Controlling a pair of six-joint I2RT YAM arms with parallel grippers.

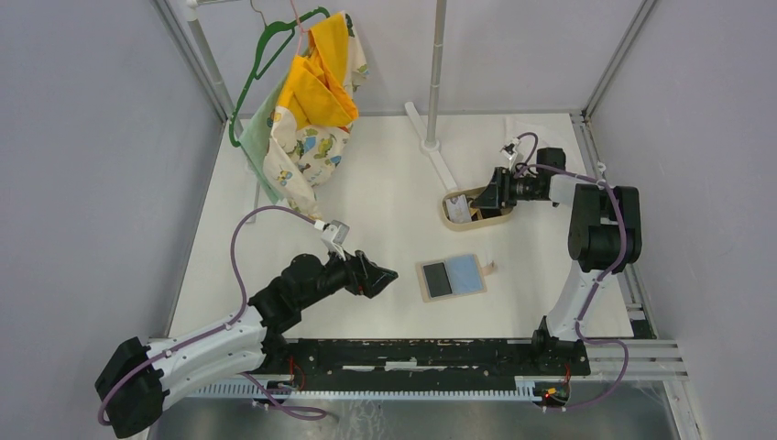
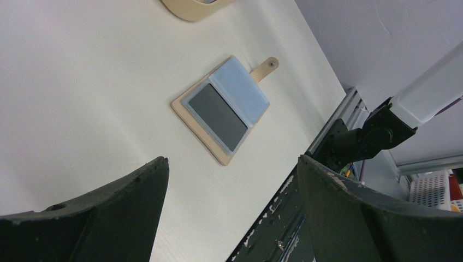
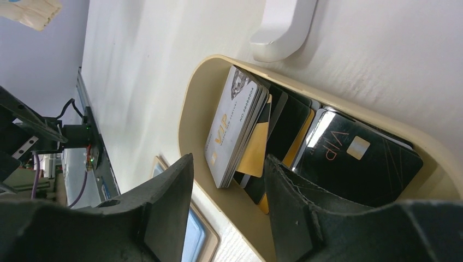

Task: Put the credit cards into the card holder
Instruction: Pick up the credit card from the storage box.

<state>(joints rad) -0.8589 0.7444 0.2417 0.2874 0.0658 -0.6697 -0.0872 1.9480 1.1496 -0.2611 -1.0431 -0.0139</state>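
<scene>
1. Card holder (image 1: 451,277) lies opened flat on the white bench (image 1: 385,183) near the arm bases, its light-blue and dark panels facing up.
2. Left hand (image 1: 383,274) hovers just left of it, fingers spread wide, grasping nothing.
3. Farther back, an oval tan tray (image 1: 448,218) holds the credit cards (image 3: 236,128): white, gold and dark, leaning on edge.
4. Right hand (image 3: 229,180) reaches into the tray, fingers parted astride the stack's end with a gap beside one finger; nothing is gripped.
5. At the back, yellow and patterned clothes (image 1: 316,101) hang on a green hanger (image 1: 261,64) beside a white pole stand (image 1: 432,92), with grey walls around.
</scene>
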